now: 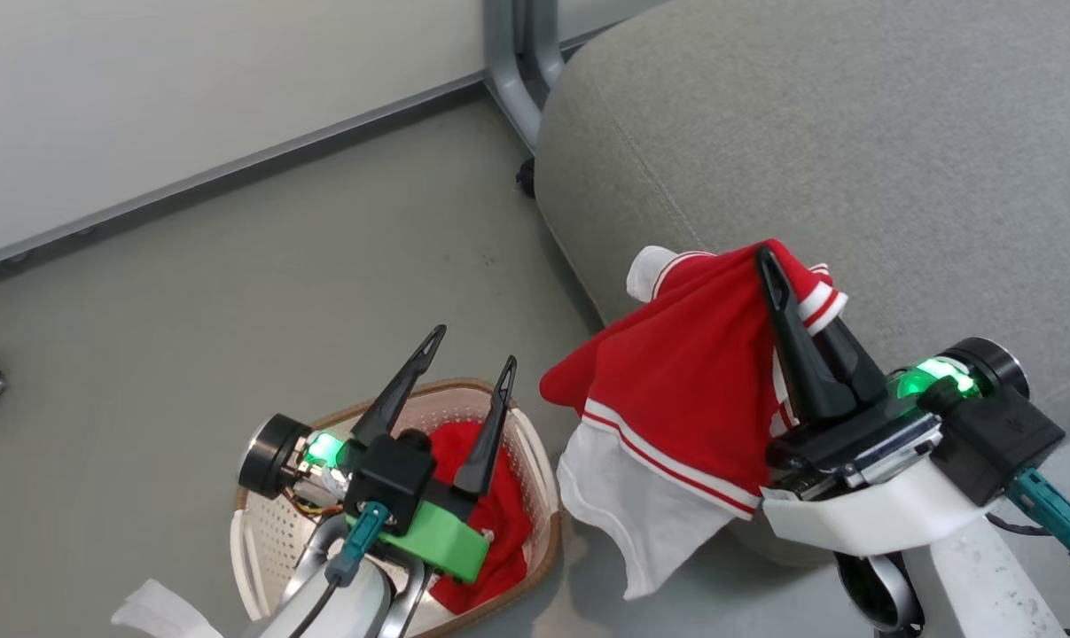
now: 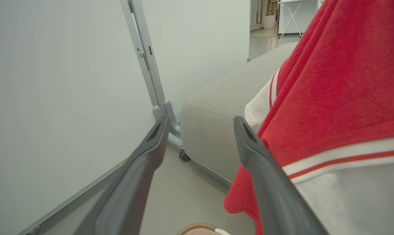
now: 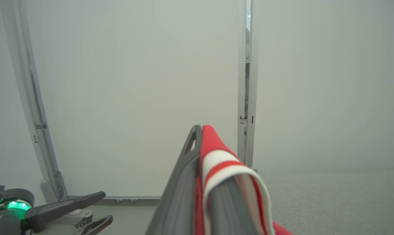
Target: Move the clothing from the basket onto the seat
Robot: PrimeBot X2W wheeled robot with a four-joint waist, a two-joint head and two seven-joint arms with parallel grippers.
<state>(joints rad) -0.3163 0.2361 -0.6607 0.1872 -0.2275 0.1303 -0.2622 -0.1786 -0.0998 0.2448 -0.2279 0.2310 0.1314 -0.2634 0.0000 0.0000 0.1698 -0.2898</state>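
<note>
Pinching the red-and-white shirt (image 1: pixel 676 381) in the clenched right gripper (image 1: pixel 768 261), lifted to drape over the seat (image 1: pixel 854 133) edge, with the left gripper (image 1: pixel 473 346) spread wide above the basket (image 1: pixel 535 443), pointing level out past the red garment (image 1: pixel 508 523) inside.

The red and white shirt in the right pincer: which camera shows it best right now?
The head view: most of the shirt hangs from the shut right pincer by the seat. The left wrist view gives a close patch of red cloth and striped hem; the right wrist view, a striped cuff over the fingers.
</note>
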